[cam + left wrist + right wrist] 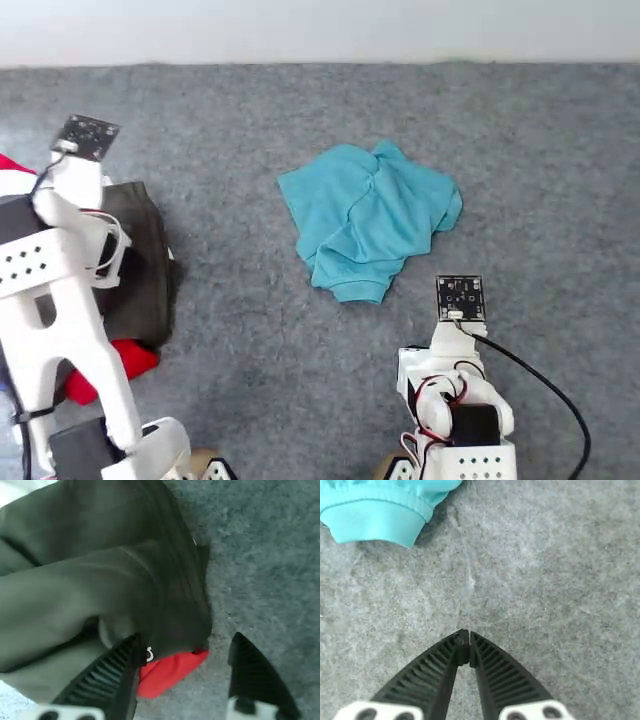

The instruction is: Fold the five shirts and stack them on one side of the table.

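left end effector open at the pile, right one closed on nothing

my left end effector (pixel 186 639) stands open at the pile on the left side of the tabletop (pixel 250 350). its two fingers are spread wide, one above the edge of the dark shirt (pixel 100 580), the other over bare grey surface just beside it. the dark shirt lies on top of a red shirt (pixel 170 674), and a corner of the red pokes out from under its edge, between my fingers. in the high view the red also shows beneath the dark shirt toward the near side of the tabletop.

my right end effector (pixel 469 636) is closed — fingertips pressed together with nothing between them, pointing at bare tabletop. the teal shirt (pixel 368 222) lies crumpled and unfolded near the middle of the tabletop, well apart from the pile. a hemmed end of it shows in the right wrist view, near my closed tips but not touching them.
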Tool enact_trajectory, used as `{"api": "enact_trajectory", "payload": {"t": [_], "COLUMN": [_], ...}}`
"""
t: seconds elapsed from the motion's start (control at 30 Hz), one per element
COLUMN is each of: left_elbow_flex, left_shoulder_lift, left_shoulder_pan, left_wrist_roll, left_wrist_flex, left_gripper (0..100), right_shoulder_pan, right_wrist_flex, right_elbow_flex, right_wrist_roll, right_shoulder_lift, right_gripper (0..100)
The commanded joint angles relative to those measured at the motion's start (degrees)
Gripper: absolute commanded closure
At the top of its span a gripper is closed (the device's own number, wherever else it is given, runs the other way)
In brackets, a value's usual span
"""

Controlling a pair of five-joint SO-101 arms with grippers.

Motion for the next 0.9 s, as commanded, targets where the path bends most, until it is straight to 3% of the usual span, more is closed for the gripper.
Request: {"api": "enact_trajectory", "payload": {"t": [0.0, 0.2, 0.5, 0.6, 0.7, 0.87], "left_elbow_flex": [0.31, 3.12, 0.31, -5.76, -14.2, -25.89], "left_shoulder_lift": [0.44, 5.36, 27.52, 34.46, 37.98, 38.95], "left_shoulder_pan": [1.32, 2.64, -9.14, -14.59, -18.02, -17.41], "left_wrist_roll": [-0.62, -0.7, -0.44, -0.44, -0.44, -0.44], "left_wrist_flex": [0.18, -7.21, -23.3, -22.24, -16.0, -4.04], "left_gripper": [73, 73, 73, 73, 73, 73], "right_shoulder_pan": [-0.04, -0.04, -0.04, -0.04, -0.04, -0.04], "right_wrist_flex": [0.4, 0.4, 0.4, 0.4, 0.4, 0.4], "right_elbow_flex": [0.79, 0.79, 0.79, 0.79, 0.79, 0.79], "right_wrist_roll": [0.44, 0.44, 0.44, 0.44, 0.44, 0.44], "right_shoulder_lift": [-0.22, -0.22, -0.22, -0.22, -0.22, -0.22], "right_gripper": [99.0, 99.0, 99.0, 99.0, 99.0, 99.0]}}
